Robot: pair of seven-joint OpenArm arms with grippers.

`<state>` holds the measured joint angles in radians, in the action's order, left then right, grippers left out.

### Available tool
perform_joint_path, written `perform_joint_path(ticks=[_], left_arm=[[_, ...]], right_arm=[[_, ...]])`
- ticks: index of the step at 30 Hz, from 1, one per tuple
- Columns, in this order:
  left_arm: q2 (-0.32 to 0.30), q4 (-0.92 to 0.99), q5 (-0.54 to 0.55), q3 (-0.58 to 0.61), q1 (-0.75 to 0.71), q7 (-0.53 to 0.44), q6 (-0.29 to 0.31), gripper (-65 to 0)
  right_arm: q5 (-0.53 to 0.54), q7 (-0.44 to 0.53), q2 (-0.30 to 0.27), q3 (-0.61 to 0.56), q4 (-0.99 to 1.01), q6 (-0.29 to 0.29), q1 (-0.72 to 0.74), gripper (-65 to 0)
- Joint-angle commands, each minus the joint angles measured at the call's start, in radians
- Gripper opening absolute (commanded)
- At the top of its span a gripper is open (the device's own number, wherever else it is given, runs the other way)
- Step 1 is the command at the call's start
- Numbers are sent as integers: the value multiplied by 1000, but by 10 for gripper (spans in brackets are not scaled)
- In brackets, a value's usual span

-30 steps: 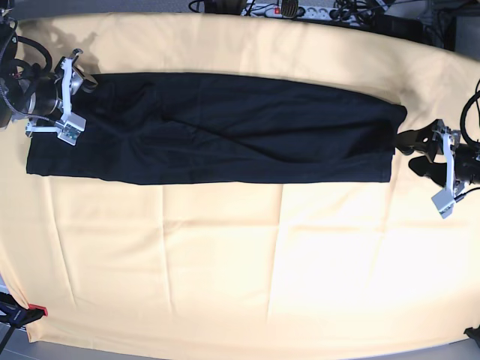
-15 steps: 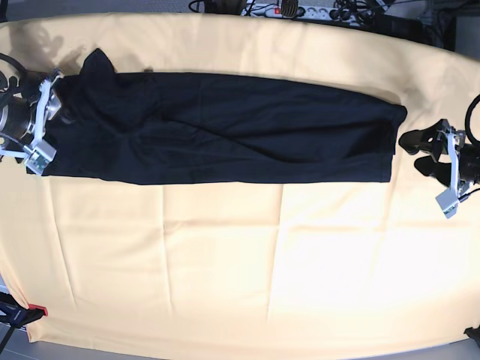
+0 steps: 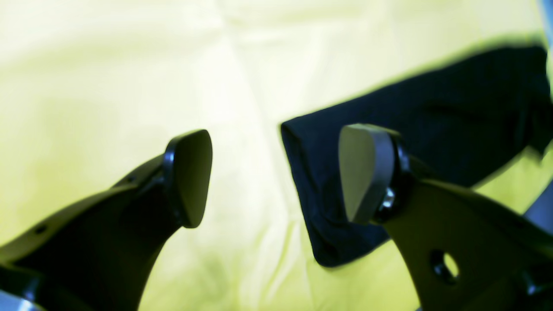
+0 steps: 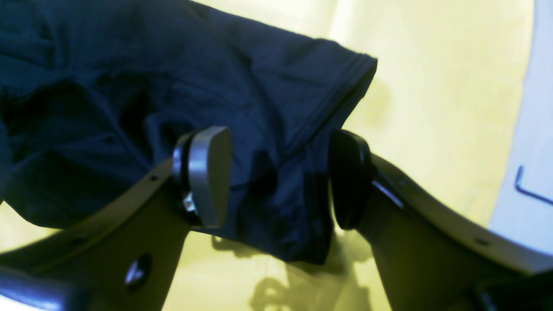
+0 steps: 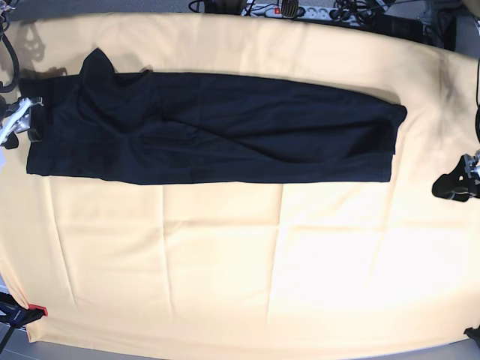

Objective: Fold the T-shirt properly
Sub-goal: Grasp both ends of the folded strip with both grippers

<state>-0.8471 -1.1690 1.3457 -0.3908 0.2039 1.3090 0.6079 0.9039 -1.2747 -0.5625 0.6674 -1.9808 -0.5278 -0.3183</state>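
The black T-shirt (image 5: 217,127) lies as a long folded band across the back half of the yellow-covered bench (image 5: 240,262). At its left end the right gripper (image 4: 276,181) has spread, empty jaws well above the cloth; once down, it should close deep and evenly. The left gripper (image 3: 276,177), spread and empty, needs the far corner squarely between its jaws.

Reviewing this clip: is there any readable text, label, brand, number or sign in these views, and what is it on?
None can be read.
T-shirt: plain black, no print or legible label in any view.
Yellow table cloth: no writing.
Power strip at the top edge of the base view: any marking is too small to read.
Both wrist views are blurred; the fingers carry no visible marking.
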Motion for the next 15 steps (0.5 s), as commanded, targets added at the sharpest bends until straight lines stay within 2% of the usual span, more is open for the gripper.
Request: perform_joint_path(ticks=[1, 4, 9, 15], left_arm=[[-13, 25, 19, -36, -6, -8, 3, -179], [29, 112, 78, -74, -61, -8, 9, -179], [97, 157, 89, -73, -109, -7, 13, -179], [145, 157, 77, 11, -109, -8, 13, -179]], right_arm=[[6, 19, -16, 14, -10, -10, 8, -274], [8, 27, -15, 14, -10, -14, 8, -273], [8, 53, -14, 14, -10, -14, 8, -273], [8, 53, -14, 14, -10, -15, 8, -273]])
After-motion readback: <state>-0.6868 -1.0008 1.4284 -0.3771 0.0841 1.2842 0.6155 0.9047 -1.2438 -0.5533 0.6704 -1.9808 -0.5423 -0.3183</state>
